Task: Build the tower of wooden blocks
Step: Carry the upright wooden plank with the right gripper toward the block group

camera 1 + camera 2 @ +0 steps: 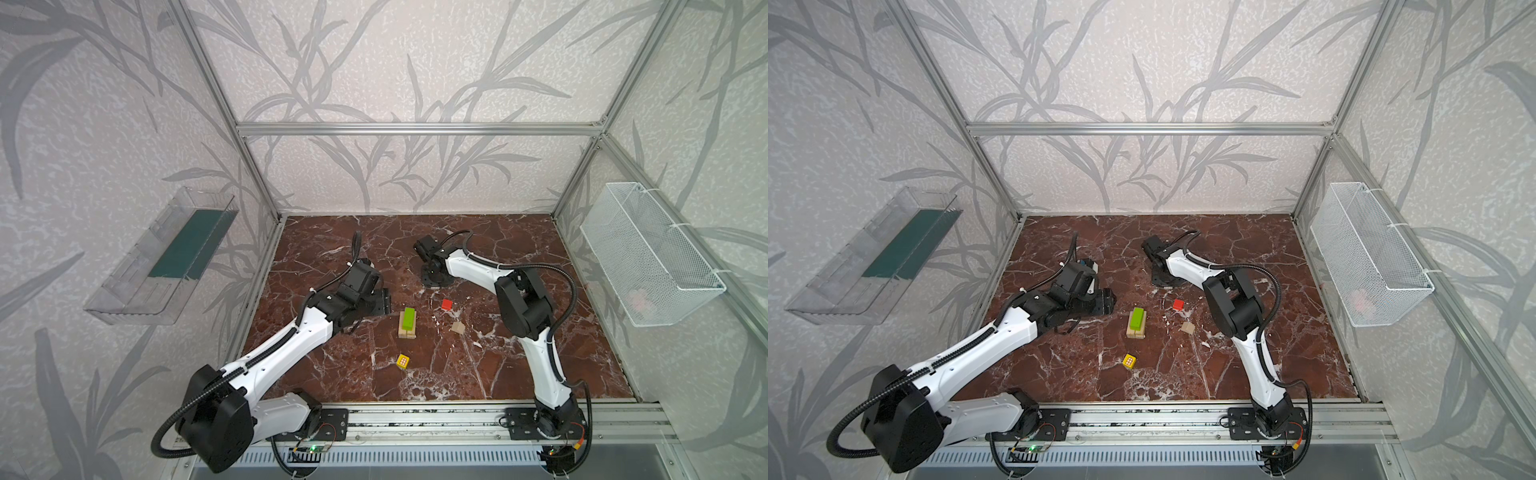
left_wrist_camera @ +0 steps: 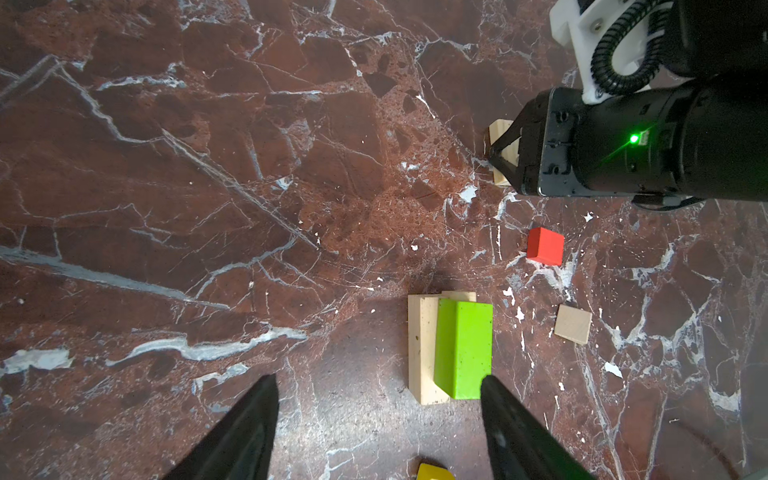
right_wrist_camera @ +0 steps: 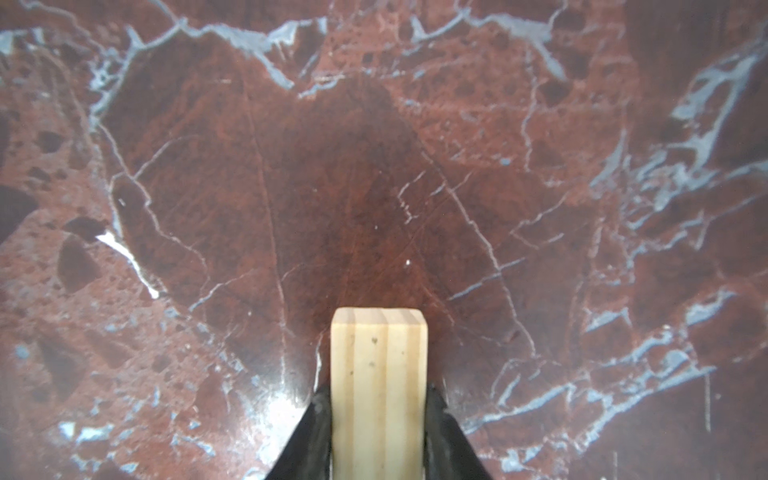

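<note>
The tower stands near the middle of the table. It is low for now: pale bars below and the green bar on top. In the left wrist view the green bar does not sit centred but lies toward one side of the pale bars. I think the next layer gets a narrow seat there and can tip if you set it down off the middle.

The left gripper is empty, with its fingers wide apart. One fingertip looks close to the near end of the green bar in the wrist view, but is well above it. A low move toward the tower can push that bar off or turn the whole stack.

The right gripper is behind the tower, well apart from it. Its fingers press on both sides of a pale bar. A good part of the bar sticks out past the fingertips, so it can turn in the grip when you carry it. You cannot tell from these views if the bar is already off the table.

The red cube and the wedge lie to the right of the tower. If you carry the bar low, it can sweep them away. The yellow cube lies in front of the tower, near the left arm.

If both grippers come to the tower together, they can hit each other above it.
</note>
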Robot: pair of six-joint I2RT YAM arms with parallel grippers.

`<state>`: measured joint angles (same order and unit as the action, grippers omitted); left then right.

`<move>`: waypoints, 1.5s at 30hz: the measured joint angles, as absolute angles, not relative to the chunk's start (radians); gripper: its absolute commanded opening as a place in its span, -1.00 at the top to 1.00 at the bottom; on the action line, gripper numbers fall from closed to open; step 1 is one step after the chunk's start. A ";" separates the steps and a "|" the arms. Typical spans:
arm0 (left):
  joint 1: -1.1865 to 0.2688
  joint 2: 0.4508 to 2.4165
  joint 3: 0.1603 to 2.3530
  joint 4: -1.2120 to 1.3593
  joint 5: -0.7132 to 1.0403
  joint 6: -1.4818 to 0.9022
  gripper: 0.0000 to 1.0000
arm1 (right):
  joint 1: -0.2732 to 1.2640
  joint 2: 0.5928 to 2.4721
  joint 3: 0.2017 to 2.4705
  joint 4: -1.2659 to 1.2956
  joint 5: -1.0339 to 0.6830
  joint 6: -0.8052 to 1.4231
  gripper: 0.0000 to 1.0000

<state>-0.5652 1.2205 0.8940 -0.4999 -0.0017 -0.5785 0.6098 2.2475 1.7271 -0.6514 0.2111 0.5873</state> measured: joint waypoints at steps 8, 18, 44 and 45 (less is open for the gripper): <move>-0.562 1.220 0.894 -0.500 0.003 -0.579 -0.51 | 0.626 2.224 1.699 -0.655 0.216 0.562 0.45; -0.562 1.166 0.884 -0.520 0.027 -0.574 -0.51 | 0.701 1.990 1.563 -0.688 0.215 0.585 0.51; -0.561 0.931 0.745 -0.644 -0.054 -0.667 -0.56 | 1.042 1.873 1.488 -0.786 0.318 1.098 0.56; -0.561 0.928 0.745 -0.645 -0.059 -0.668 -0.56 | 1.045 1.887 1.496 -0.788 0.320 1.109 0.56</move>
<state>-0.5606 0.9276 0.7448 -0.6453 -0.0593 -0.6678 1.0454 1.8866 1.4956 -0.7876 0.3199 1.1091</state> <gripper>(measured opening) 0.778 0.319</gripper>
